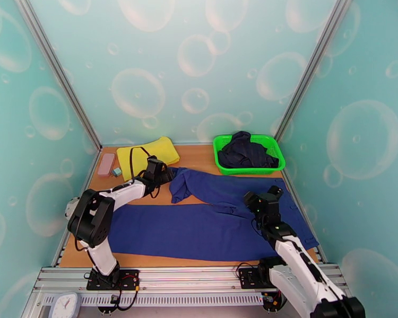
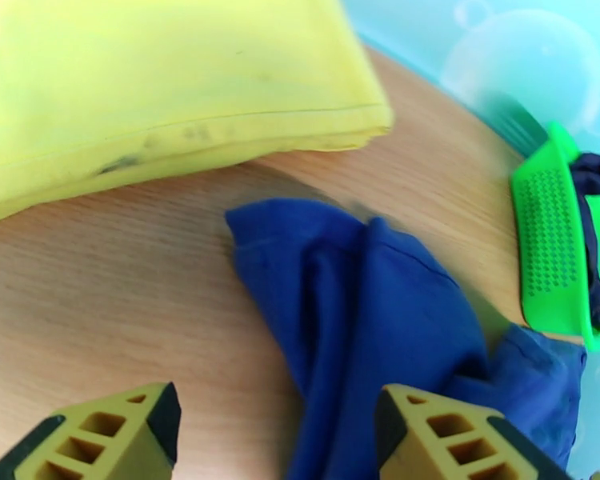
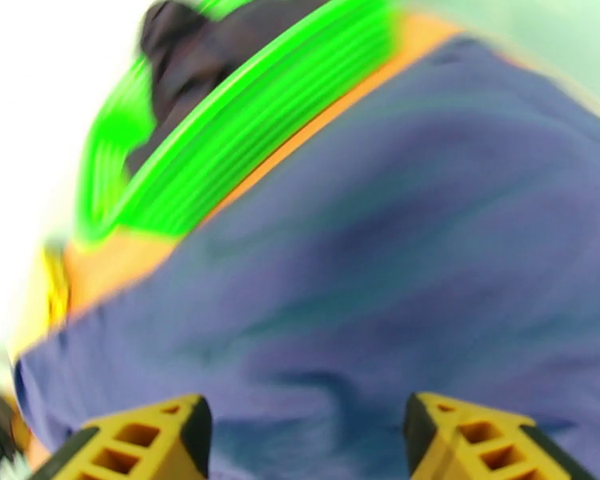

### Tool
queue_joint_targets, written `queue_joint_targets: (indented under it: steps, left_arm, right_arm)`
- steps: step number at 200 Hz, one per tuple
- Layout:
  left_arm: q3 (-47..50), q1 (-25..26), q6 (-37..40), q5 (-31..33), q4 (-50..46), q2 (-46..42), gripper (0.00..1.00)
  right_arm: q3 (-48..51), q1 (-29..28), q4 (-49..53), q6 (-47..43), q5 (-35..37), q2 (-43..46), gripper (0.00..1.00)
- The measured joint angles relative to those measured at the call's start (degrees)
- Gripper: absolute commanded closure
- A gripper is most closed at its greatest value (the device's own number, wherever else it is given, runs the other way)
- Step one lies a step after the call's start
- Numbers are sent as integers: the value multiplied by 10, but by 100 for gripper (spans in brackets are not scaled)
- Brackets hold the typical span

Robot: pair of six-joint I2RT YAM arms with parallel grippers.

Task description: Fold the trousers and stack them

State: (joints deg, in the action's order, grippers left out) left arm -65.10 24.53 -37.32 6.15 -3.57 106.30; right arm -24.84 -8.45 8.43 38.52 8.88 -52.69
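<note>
Top external: royal-blue soft cloth trousers (image 1: pixel 199 229) sprawl across the desk (image 1: pixel 199 157), toward its near edge. Folding begun?
— Barely, I judge. Left end effector (image 2: pixel 276 410) and right end effector (image 3: pixel 306 416) gape empty; next, pinch the crumpled leg's cuff.

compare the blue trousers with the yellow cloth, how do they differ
The trousers are royal blue; the yellow cloth is bright yellow. The trousers lie spread out, one leg end rumpled, while the yellow cloth is folded flat and neat. The trousers cover far more of the table than the yellow cloth. Both are soft fabric lying on the table.
</note>
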Motion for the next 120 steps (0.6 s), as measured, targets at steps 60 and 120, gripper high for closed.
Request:
queue_joint_targets:
  steps: [60, 120]
  left_arm:
    - [-44, -5, -19, -71, 41, 99, 46]
    - [-69, -5, -28, -69, 63, 128, 100]
  right_arm:
    - [10, -37, -159, -99, -68, -70, 36]
    - [81, -27, -235, -117, -71, -18, 38]
